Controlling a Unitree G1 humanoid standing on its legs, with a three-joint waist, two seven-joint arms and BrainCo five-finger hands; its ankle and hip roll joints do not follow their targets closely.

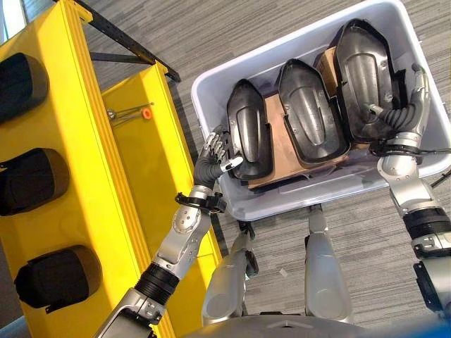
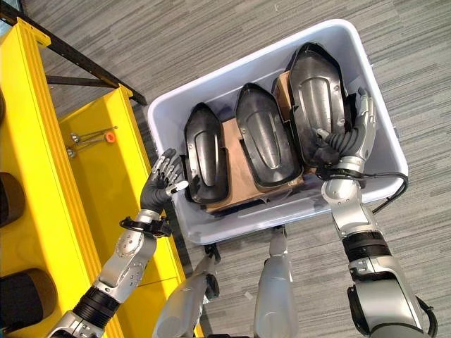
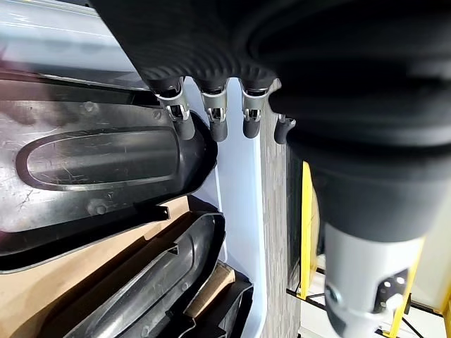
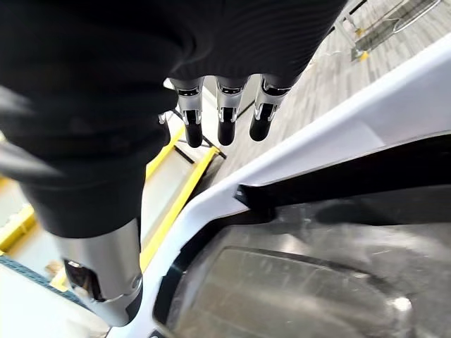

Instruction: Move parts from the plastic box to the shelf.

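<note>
The fingers (image 1: 215, 146) of the left hand (image 1: 213, 159) are seen spread and nearly straight at the box's left wall, the thumb pointing in toward the leftmost part (image 1: 250, 137); nothing is held by them, though in the left wrist view the dark tips lie just beside that part's edge. The right hand (image 2: 350, 141) is laid against the box's right wall beside the rightmost part (image 2: 316, 98), its fingers extended along the part's side; nothing is gripped (in the right wrist view the fingers hang straight over the rim).

Three parts are counted in the box (image 1: 320, 193), the middle one (image 1: 309, 113) between the other two. Each is a black, glossy, moulded shell, long and pointed at one end, with a raised oval in its middle. They stand side by side, separated by brown cardboard (image 1: 282, 144). The box is a pale grey plastic tub with rounded corners, set on grey striped carpet (image 1: 232, 28).

To the box's left stands the yellow shelf (image 1: 77, 176), of flat painted metal; three dark rounded parts (image 1: 32, 179) are seen lying on top of it.
</note>
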